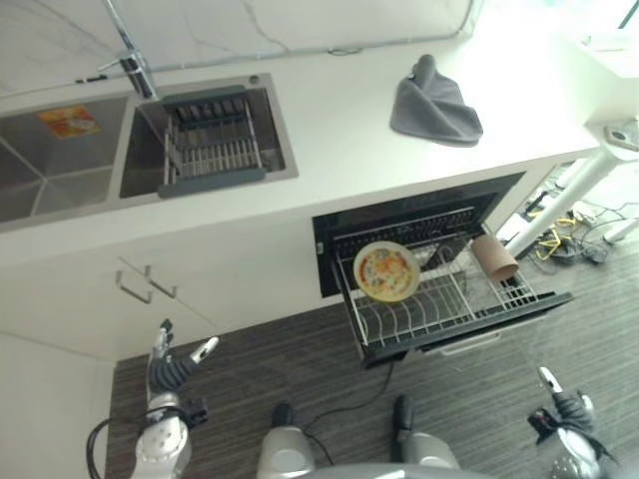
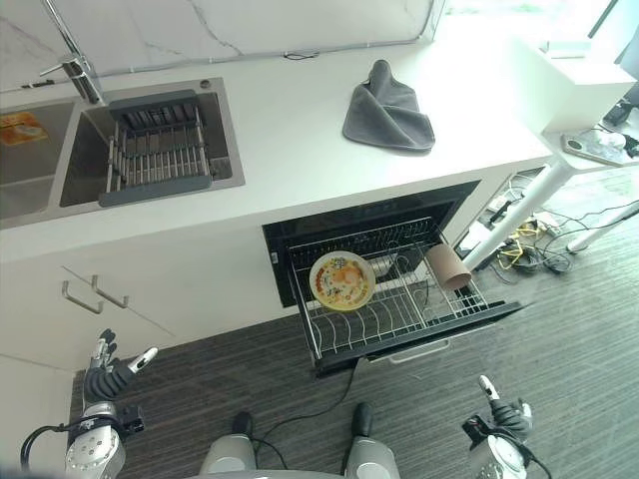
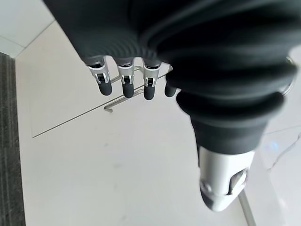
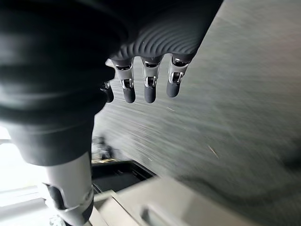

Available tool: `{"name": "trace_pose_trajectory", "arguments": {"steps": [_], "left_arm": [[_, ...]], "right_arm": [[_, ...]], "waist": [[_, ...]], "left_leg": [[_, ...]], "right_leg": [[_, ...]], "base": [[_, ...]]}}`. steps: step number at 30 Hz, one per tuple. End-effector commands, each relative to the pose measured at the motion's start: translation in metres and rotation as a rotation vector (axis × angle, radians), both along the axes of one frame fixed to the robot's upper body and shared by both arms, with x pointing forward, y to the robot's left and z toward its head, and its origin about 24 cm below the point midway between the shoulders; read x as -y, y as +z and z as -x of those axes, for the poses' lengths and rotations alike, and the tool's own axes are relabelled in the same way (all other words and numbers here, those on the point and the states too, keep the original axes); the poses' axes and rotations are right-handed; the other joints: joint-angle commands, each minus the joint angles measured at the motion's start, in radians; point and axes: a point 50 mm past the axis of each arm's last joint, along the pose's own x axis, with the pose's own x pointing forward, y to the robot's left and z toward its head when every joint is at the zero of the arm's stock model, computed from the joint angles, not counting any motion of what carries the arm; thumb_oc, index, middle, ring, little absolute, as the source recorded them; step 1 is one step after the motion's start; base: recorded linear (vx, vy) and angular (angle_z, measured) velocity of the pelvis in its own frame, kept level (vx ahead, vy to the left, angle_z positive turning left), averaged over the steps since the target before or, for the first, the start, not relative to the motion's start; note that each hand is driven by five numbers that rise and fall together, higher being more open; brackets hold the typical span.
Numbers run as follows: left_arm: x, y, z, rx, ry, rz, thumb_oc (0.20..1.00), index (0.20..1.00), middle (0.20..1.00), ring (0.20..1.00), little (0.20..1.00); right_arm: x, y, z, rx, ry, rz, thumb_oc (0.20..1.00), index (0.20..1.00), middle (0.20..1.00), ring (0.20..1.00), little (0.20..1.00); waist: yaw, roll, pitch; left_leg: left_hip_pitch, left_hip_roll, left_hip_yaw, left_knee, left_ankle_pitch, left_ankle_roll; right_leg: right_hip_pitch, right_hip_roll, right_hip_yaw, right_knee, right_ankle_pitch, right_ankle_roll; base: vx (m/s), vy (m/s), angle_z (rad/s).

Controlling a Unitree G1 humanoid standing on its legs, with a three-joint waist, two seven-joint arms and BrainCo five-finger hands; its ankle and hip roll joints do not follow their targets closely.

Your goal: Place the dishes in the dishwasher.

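Dishwasher rack [image 1: 454,304] pulled out over the floor [image 1: 300,349], under the desk [image 1: 339,130] edge. Plate [image 1: 386,270] upright in the rack's left part; brown cup [image 1: 495,256] on its side at the right end, well apart from the plate. Bare wire slots between them and in front. Open floor both sides of the rack.

Left hand [image 1: 172,367] low by the cabinet handles [image 1: 146,283], fingers straight, empty. Right hand [image 1: 565,404] low right of the rack, fingers relaxed, empty, over floor.

Head views add the sink [image 1: 150,140] with drying rack [image 1: 210,140] and grey cloth [image 1: 434,105] on the desk. Left wrist view: fingers [image 3: 128,84] near a cabinet handle, not touching.
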Motion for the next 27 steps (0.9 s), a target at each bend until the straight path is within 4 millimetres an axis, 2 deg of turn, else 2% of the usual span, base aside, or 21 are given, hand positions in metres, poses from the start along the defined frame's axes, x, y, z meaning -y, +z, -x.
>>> {"name": "trace_pose_trajectory", "arguments": {"steps": [1, 5, 7, 15, 18, 21, 25, 27], "left_arm": [[-0.009, 0.022, -0.02, 0.087, -0.05, -0.086, 1.0, 1.0, 1.0, 1.0, 1.0], [0.004, 0.013, -0.024, 0.07, -0.068, -0.071, 1.0, 1.0, 1.0, 1.0, 1.0], [0.009, 0.01, -0.026, 0.067, -0.077, -0.065, 1.0, 1.0, 1.0, 1.0, 1.0], [0.014, 0.008, -0.026, 0.063, -0.097, -0.044, 1.0, 1.0, 1.0, 1.0, 1.0], [0.015, 0.004, -0.023, 0.06, -0.102, -0.041, 1.0, 1.0, 1.0, 1.0, 1.0], [0.014, 0.005, -0.024, 0.054, -0.105, -0.044, 1.0, 1.0, 1.0, 1.0, 1.0], [0.014, 0.007, -0.027, 0.055, -0.102, -0.043, 1.0, 1.0, 1.0, 1.0, 1.0], [0.014, 0.007, -0.028, 0.054, -0.101, -0.042, 1.0, 1.0, 1.0, 1.0, 1.0]], "right_arm": [[-0.006, 0.015, -0.028, 0.224, -0.056, -0.158, 0.2, 0.2, 0.2, 0.2, 0.2], [-0.043, -0.014, -0.032, 0.27, -0.162, -0.564, 0.2, 0.2, 0.2, 0.2, 0.2], [-0.051, -0.019, -0.036, 0.299, -0.198, -0.672, 0.2, 0.2, 0.2, 0.2, 0.2], [-0.047, -0.013, -0.054, 0.405, -0.243, -0.862, 0.2, 0.2, 0.2, 0.2, 0.2], [-0.032, -0.014, -0.05, 0.415, -0.271, -0.862, 0.2, 0.2, 0.2, 0.2, 0.2], [-0.011, -0.004, -0.055, 0.42, -0.26, -0.802, 0.2, 0.2, 0.2, 0.2, 0.2], [0.02, 0.022, -0.076, 0.424, -0.153, -0.596, 0.2, 0.2, 0.2, 0.2, 0.2], [0.029, 0.033, -0.085, 0.421, -0.088, -0.522, 0.2, 0.2, 0.2, 0.2, 0.2]], "waist": [[0.029, -0.028, 0.044], [0.048, -0.001, 0.041], [0.057, 0.011, 0.038], [0.08, 0.049, 0.025], [0.086, 0.056, 0.019], [0.089, 0.059, 0.022], [0.086, 0.067, 0.043], [0.087, 0.068, 0.052]], "left_leg": [[-0.064, 0.026, 0.01, 0.077, -0.009, -0.002], [-0.073, 0.011, -0.013, 0.072, 0.0, -0.005], [-0.071, 0.005, -0.022, 0.064, 0.003, -0.005], [-0.074, -0.013, -0.056, 0.068, -0.002, -0.005], [-0.071, -0.015, -0.065, 0.085, -0.012, -0.004], [-0.075, -0.011, -0.073, 0.129, -0.031, -0.007], [-0.103, 0.001, -0.088, 0.236, -0.08, -0.004], [-0.117, 0.004, -0.094, 0.277, -0.105, 0.001]], "right_leg": [[0.116, -0.066, -0.025, 0.055, -0.148, 0.038], [0.103, -0.07, -0.029, 0.074, -0.159, 0.028], [0.1, -0.072, -0.033, 0.079, -0.161, 0.026], [0.077, -0.076, -0.039, 0.112, -0.176, 0.015], [0.076, -0.078, -0.043, 0.137, -0.191, 0.011], [0.071, -0.082, -0.045, 0.175, -0.206, 0.004], [0.022, -0.097, -0.024, 0.3, -0.251, -0.018], [-0.002, -0.102, -0.016, 0.354, -0.274, -0.027]], "base": [[0.0, 0.015, 0.09], [0.0, 0.034, 0.07], [0.01, 0.047, 0.08], [0.0, 0.039, 0.12], [0.01, 0.014, 0.04], [0.01, -0.005, 0.1], [-0.03, 0.017, 0.06], [-0.04, 0.016, 0.01]]}}
